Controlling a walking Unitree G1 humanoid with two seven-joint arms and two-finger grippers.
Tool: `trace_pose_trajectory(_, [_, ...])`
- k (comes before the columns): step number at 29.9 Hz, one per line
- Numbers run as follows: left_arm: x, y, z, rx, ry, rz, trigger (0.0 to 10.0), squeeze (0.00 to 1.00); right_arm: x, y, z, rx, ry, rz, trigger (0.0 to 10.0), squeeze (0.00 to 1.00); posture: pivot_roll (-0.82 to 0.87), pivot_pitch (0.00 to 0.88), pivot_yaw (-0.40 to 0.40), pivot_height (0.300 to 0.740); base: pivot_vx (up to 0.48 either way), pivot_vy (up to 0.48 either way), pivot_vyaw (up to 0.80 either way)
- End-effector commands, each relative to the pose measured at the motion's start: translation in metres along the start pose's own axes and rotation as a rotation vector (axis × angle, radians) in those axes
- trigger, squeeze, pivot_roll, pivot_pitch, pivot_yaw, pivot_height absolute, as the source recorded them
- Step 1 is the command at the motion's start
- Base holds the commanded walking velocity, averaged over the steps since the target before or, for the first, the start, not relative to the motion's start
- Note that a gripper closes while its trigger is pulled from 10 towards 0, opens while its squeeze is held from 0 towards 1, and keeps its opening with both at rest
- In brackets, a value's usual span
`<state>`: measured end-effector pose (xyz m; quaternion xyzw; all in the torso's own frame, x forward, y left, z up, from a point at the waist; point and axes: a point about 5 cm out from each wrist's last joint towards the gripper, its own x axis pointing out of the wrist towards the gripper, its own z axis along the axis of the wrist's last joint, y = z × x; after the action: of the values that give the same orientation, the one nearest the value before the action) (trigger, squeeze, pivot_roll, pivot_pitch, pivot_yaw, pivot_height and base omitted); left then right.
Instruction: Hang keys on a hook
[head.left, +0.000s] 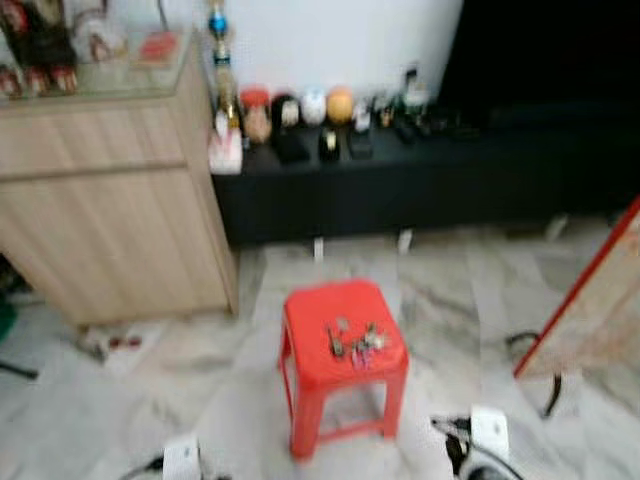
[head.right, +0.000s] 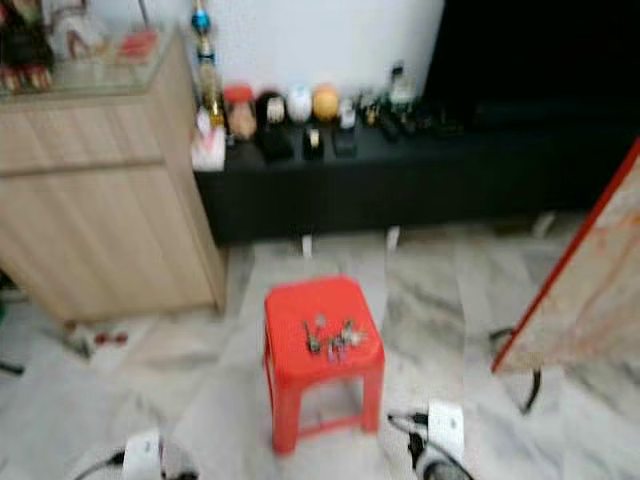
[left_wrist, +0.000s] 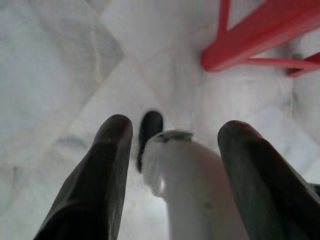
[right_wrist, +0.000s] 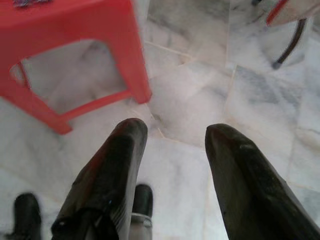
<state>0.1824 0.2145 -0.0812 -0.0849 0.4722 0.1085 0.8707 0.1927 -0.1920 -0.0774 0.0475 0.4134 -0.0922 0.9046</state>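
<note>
A bunch of keys (head.left: 354, 343) lies in the middle of the red stool's (head.left: 310, 372) seat, within reach. Both hands, left (left_wrist: 170, 145) and right (right_wrist: 175, 145), hang wide and empty above the floor.

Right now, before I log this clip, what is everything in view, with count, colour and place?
Stool: one, red plastic, on the floor in the middle.
Keys: one bunch, metallic, lying on the stool's seat.
Cabinet: one, light wood with a glass top, on the robot's left, blurred items on it.
Low unit: one, black, along the white wall behind the stool.
Ornaments: a row, mixed colours, on the low unit; too blurred to count.
Board: one, red-edged, leaning at the right.
Floor: white marble tiles.
Left gripper: fingers apart, down over the floor beside the stool.
Right gripper: fingers apart, over the floor beside the stool.
</note>
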Motion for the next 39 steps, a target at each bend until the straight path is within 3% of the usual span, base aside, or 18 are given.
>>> trace_pose_trajectory(1, [-0.0006, 0.0015, -0.0056, 0.038, 0.025, 0.007, 10.0, 0.00, 0.0013, 0.0008, 0.0057, -0.004, -0.012, 0.004, 10.0, 0.00, 0.07, 0.000, -0.067, 0.740, 0.000, 0.000, 0.00])
trace_pose_trajectory(7, [-0.0004, 0.0008, -0.0041, 0.025, 0.010, 0.006, 10.0, 0.00, 0.0015, 0.0002, 0.0061, -0.005, -0.010, 0.004, 10.0, 0.00, 0.07, 0.000, -0.069, 0.740, 0.000, 0.000, 0.00])
trace_pose_trajectory(10, [-0.0007, 0.0024, -0.0078, 0.092, 0.046, 0.016, 10.0, 0.00, 0.0015, 0.0001, 0.0061, -0.007, -0.010, 0.005, 10.0, 0.00, 0.08, 0.000, -0.070, 0.740, 0.000, 0.000, 0.00])
trace_pose_trajectory(16, [-0.0008, 0.0003, -0.0084, 0.061, 0.036, -0.009, 10.0, 0.00, 0.0015, 0.0006, 0.0058, -0.017, -0.007, 0.008, 10.0, 0.00, 0.08, 0.000, -0.070, 0.740, 0.000, 0.000, 0.00])
trace_pose_trajectory(39, [-0.0011, 0.0006, -0.0115, 0.075, 0.049, -0.012, 10.0, 0.00, 0.0015, -0.0001, 0.0068, -0.027, -0.016, 0.008, 10.0, 0.00, 0.08, 0.000, -0.072, 0.740, 0.259, 0.000, 0.26])
